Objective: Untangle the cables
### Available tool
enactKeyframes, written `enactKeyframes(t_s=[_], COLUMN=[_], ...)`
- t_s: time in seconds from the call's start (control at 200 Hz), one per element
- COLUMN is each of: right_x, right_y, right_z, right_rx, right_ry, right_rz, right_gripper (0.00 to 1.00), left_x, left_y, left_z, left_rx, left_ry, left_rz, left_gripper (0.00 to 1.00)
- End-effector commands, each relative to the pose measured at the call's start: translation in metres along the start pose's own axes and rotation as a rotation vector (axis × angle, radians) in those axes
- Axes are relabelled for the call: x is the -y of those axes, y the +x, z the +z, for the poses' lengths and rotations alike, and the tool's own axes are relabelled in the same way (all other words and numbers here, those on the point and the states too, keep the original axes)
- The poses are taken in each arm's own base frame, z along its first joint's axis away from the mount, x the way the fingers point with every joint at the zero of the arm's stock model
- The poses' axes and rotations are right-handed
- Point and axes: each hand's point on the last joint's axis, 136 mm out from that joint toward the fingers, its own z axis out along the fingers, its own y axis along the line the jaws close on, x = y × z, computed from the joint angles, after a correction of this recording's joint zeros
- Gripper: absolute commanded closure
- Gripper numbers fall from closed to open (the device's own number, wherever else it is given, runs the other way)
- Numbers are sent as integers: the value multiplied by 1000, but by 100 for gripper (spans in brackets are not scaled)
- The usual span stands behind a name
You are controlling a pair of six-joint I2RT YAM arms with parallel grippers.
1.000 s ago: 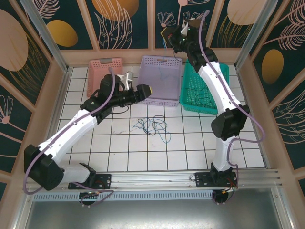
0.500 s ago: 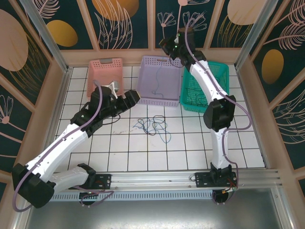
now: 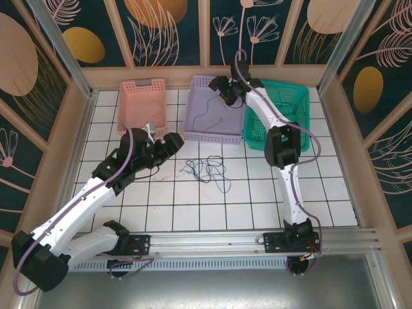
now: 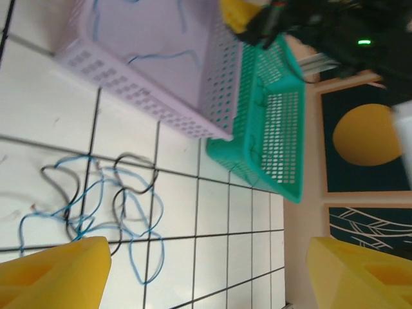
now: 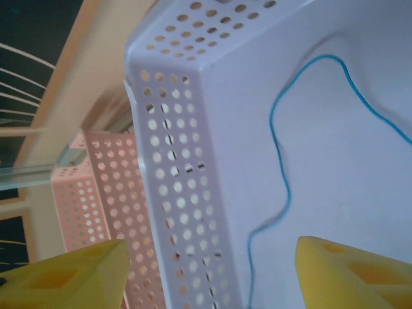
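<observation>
Your right gripper (image 5: 209, 261) hangs spread wide, empty, over the lavender basket (image 3: 212, 136) and its blue cable (image 5: 275, 129). Your left gripper (image 4: 206, 261), likewise, faces the tangled cables (image 3: 205, 170) beside that basket.

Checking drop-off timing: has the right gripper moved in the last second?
Yes. The right gripper has swung from up against the back wall toward the near edge, down over the purple basket, where a blue cable lies.

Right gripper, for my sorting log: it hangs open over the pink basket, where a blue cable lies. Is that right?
Wrong basket. The right gripper hangs open over the purple basket, where the blue cable lies; the pink basket is beside it. The right wrist view shows this.
</observation>
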Motion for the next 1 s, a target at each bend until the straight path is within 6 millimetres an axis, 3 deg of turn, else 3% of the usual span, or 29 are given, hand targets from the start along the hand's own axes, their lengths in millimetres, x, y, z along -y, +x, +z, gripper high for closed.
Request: enactKeyframes(t_s=[0.0,0.075,0.21,0.3,0.415,0.576,0.696,0.821,0.996], right_x=[-49,-51,-41,-7,55,134,165,162,156], right_y=[-16,-4,52,109,187,261,282,284,260], right_z=[-82,-110,-148,-158,-158,-160,-148,-134,-124], right_rx=[125,170,198,159,21,-121,-214,-238,-260], right_ry=[-67,-43,-43,16,149,330,417,445,440], right_rz=[-76,-117,-224,-319,-402,-516,-665,-822,-633], right_gripper=[30,31,39,44,47,46,46,44,43], left_x=[-38,-56,-70,-79,-81,-82,-82,-75,-64], left_y=[16,26,42,49,54,49,43,35,28], left_z=[6,14,31,40,52,53,51,49,46], left_rx=[-30,-58,-119,-148,-187,-178,-157,-134,-117], left_ry=[-90,-124,-117,-135,-137,-176,-198,-202,-191], left_rz=[-121,-176,-235,-252,-252,-212,-180,-150,-122], left_gripper=[20,21,21,23,27,31,32,32,32])
